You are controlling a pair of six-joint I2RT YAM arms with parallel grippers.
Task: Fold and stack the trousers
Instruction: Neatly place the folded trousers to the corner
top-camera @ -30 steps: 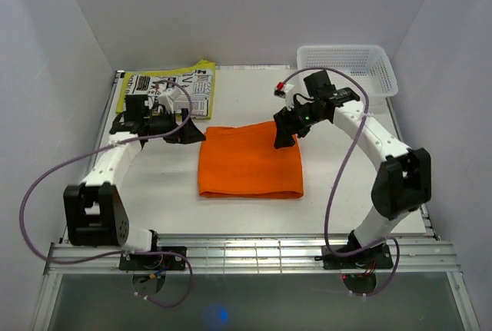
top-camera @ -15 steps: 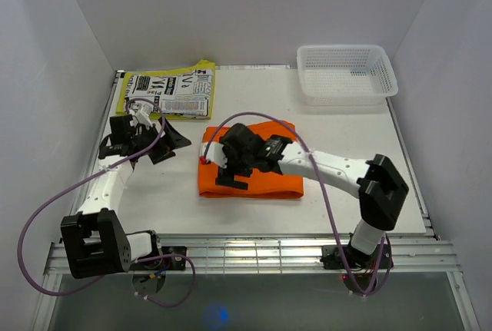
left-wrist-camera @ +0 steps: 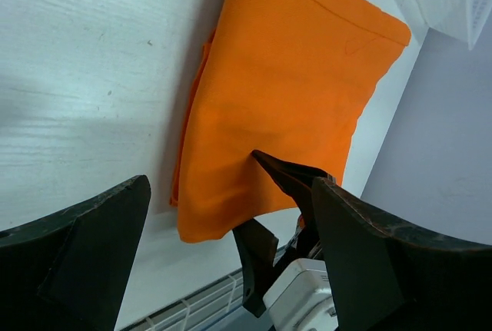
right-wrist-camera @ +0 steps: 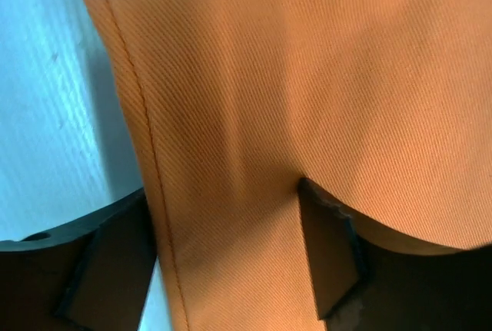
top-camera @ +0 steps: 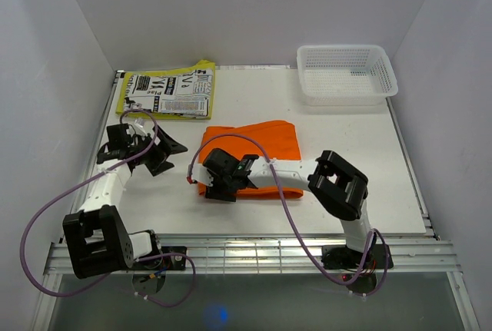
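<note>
We see a white table [top-camera: 346, 139] (pale walls [top-camera: 231, 8] around); trousers [top-camera: 257, 143] mid-frame, left gripper [left-wrist-camera: 231, 185] wide, right gripper [right-wrist-camera: 223, 193] spread astride their edge.

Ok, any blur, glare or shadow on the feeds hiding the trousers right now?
Top external: even light, sharp, trousers clear, soft shadows only. Left wrist: cloth crisp, own fingers dark and soft. Right wrist: very close, weave sharp, table tinted blue.
</note>
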